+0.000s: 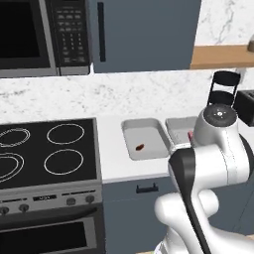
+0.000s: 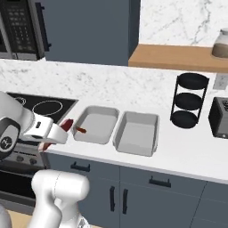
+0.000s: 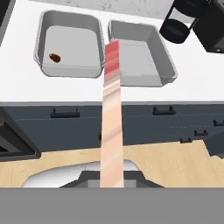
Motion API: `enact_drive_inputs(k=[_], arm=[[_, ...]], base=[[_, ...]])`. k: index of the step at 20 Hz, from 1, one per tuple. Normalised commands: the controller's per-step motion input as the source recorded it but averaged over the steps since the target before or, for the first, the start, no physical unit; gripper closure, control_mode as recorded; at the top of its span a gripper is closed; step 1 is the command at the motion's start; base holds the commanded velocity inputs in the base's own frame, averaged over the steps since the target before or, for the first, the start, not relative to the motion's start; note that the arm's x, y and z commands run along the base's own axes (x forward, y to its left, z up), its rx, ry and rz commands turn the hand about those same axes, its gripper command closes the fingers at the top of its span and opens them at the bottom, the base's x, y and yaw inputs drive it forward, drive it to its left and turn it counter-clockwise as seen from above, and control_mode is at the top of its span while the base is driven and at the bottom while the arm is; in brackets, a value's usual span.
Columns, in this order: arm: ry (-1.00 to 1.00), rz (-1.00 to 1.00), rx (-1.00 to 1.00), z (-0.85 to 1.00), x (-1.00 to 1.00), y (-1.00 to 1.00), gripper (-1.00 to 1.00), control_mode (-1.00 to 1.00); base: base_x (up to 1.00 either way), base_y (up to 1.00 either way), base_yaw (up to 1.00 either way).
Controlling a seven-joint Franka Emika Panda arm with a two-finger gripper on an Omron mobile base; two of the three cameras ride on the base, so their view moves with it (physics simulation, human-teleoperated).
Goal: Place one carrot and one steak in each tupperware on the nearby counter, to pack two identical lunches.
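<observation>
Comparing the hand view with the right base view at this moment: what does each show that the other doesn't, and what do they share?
Hand view alone: the steak full length, a red-to-pink strip rising from the gripper, and wooden floor below the drawers.
Right base view alone: the cooktop, microwave, wooden shelf with a jar, and the robot's arm.
Both: the white counter, two grey trays, the left tray holding a small carrot, the right tray empty, and the black tiered rack.

Counter (image 2: 187, 149): two tupperware (image 2: 94, 124), rack (image 2: 189, 100)
</observation>
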Motion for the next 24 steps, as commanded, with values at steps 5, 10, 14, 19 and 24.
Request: enact_drive_inputs(k=[5, 10, 14, 19, 24], arm=[[0.0, 0.0, 0.0, 0.0, 0.0, 0.0, 1.0, 1.0], [0.0, 0.0, 0.0, 0.0, 0.0, 0.0, 1.0, 1.0], [0.0, 0.0, 0.0, 0.0, 0.0, 0.0, 1.0, 1.0], [0.0, 0.0, 0.0, 0.0, 0.0, 0.0, 1.0, 1.0], [0.0, 0.0, 0.0, 0.0, 0.0, 0.0, 1.0, 1.0]], base=[[0.4, 0.22, 0.0], [0.24, 0.04, 0.0], [0.18, 0.05, 0.0], [0.32, 0.06, 0.0], [0.16, 0.04, 0.0]])
